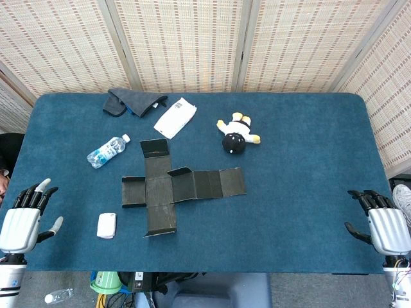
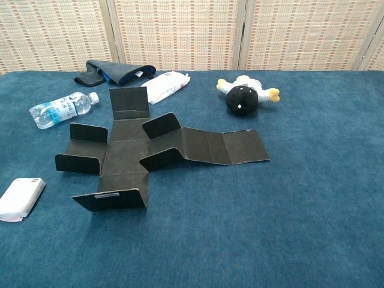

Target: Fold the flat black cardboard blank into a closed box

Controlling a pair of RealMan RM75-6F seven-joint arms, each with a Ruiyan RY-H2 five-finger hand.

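At the lower left of the head view, the left hand (image 1: 22, 221) has a pale grey ribbed back plate, black fingers with light tips, and a white wrist cuff. At the lower right, the right hand (image 1: 380, 224) looks alike, with thin coloured wires at its wrist.

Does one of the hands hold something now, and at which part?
Nothing is held. The left hand and right hand are open at the table edges, away from the cardboard blank.

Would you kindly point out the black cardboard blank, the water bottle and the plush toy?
black cardboard blank (image 1: 159, 190): head view, its centre panel.
water bottle (image 2: 59, 109): chest view, middle of its clear body.
plush toy (image 2: 242, 99): chest view, its black round head.
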